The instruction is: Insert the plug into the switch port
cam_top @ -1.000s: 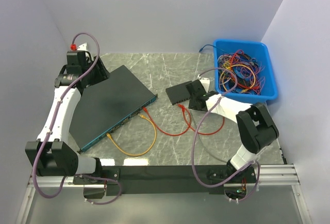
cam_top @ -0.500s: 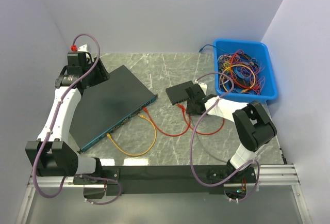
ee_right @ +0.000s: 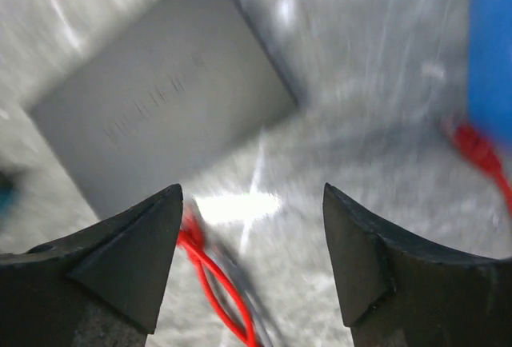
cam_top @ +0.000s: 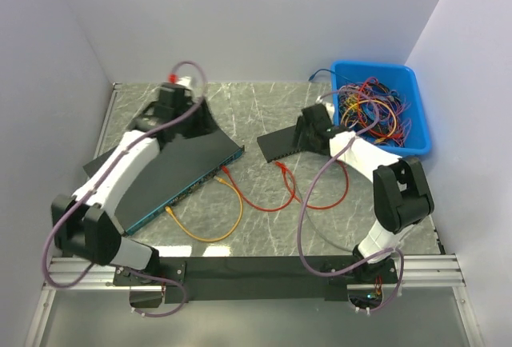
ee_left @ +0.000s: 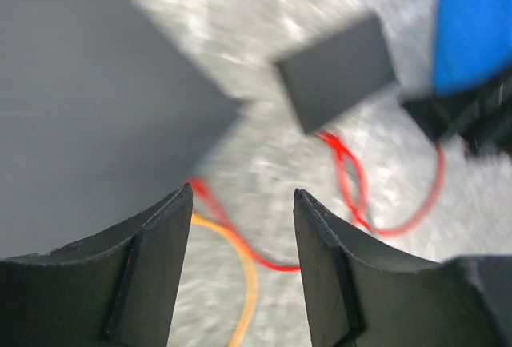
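A large black switch with a teal front edge point(cam_top: 172, 167) lies at the left. A small black switch point(cam_top: 280, 143) lies at the centre right. A red cable point(cam_top: 280, 195) loops between them, one plug point(cam_top: 225, 173) at the large switch's front and the other point(cam_top: 280, 165) beside the small switch. An orange cable point(cam_top: 216, 227) runs from the large switch's front. My left gripper point(cam_top: 200, 121) hovers open over the large switch's far corner. My right gripper point(cam_top: 308, 133) hovers open at the small switch's right end. The wrist views show both grippers, left point(ee_left: 242, 195) and right point(ee_right: 252, 191), empty.
A blue bin point(cam_top: 420, 119) full of tangled cables stands at the back right, close behind the right arm. It shows in the left wrist view point(ee_left: 476, 19) and the right wrist view point(ee_right: 492, 35). White walls enclose the table on three sides.
My left arm has swung right from the far left corner to above the large switch. My right gripper has moved back and up a little at the small switch's right end.
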### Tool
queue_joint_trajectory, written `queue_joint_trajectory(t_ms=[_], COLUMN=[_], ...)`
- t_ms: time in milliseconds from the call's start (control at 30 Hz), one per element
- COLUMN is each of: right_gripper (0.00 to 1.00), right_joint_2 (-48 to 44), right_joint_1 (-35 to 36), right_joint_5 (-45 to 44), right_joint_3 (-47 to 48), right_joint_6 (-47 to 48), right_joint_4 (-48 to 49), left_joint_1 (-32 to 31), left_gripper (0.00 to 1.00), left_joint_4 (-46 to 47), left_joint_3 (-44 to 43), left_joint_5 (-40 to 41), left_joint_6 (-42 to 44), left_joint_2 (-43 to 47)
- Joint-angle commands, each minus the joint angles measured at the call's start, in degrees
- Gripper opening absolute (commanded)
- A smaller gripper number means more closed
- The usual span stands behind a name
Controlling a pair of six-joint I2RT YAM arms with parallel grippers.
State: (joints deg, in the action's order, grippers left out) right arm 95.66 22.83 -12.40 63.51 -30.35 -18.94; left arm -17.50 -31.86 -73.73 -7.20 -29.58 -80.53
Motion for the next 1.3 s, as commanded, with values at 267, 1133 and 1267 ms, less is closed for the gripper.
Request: queue_joint_trajectory(t_ms=[267,1133,1267], right_gripper=[0.83,0.81,0.8], right_joint_2=[9.89,21.68,20.36], right_joint_1=[-9.2,-2.71,0.98], right_joint_5=[16.26,21.02,20.49], right_joint_3=[9.53,15.25,12.09], right_joint_6=[-1.46,2.48,2.31], right_joint_4=[2.59,0.39,1.09], left_joint_1=[-16.6,-20.47,-22.05], left_gripper=[0.58,0.56,0.56], left_joint_4=[10.41,22.53,25.78], left_joint_3=[-10.28,-10.39,-3.2], left_joint_5=[2.45,-1.59,-1.32], left_joint_6=[-8.47,-11.19,-12.68], left_joint_2=[-22.9,-39.62,-36.55])
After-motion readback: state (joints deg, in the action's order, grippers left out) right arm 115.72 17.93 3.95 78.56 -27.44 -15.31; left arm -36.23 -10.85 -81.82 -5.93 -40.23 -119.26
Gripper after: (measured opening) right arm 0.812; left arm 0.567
